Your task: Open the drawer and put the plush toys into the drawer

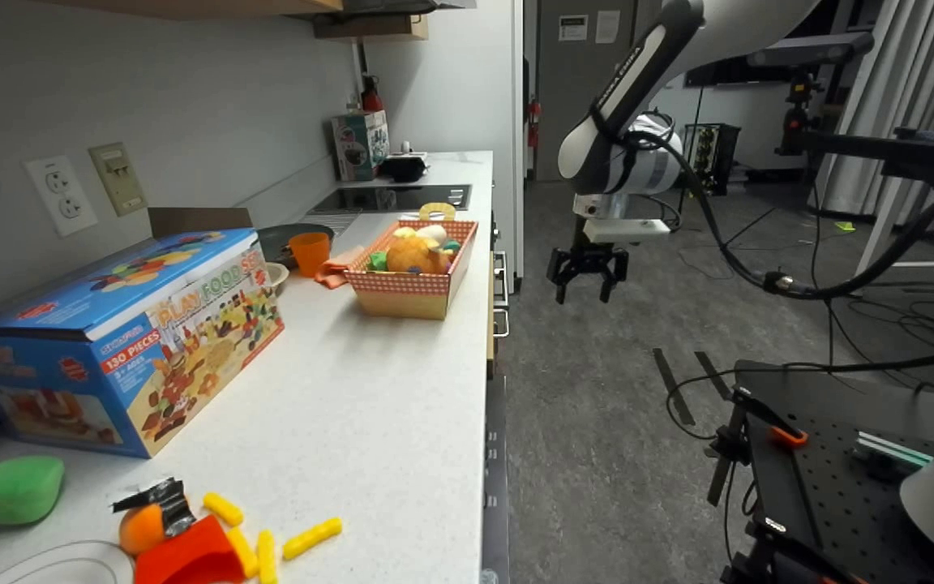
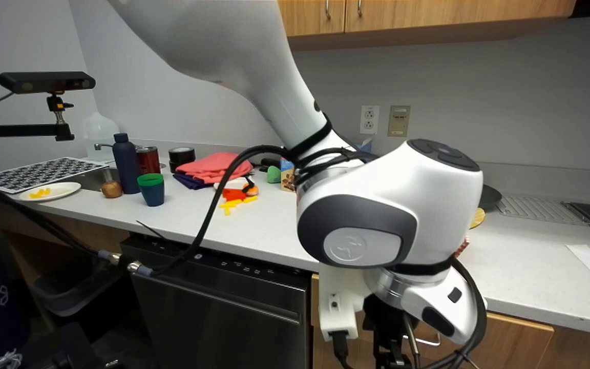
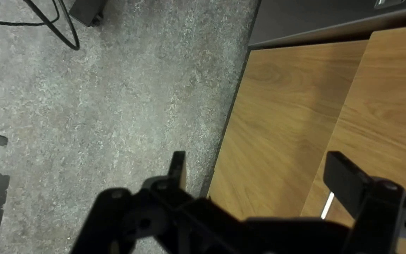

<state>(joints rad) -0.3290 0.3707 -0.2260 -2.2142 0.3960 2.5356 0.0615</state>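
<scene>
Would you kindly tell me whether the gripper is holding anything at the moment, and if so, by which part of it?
Nothing is held: the gripper hangs open beside the counter, its jaws apart with only air between them.

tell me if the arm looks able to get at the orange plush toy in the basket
Probably yes: the pincer hangs open off the front edge of the counter, and the orange plush toy shows plainly in the open-topped basket. The pincer would likely have to clear the basket's rim first.
</scene>
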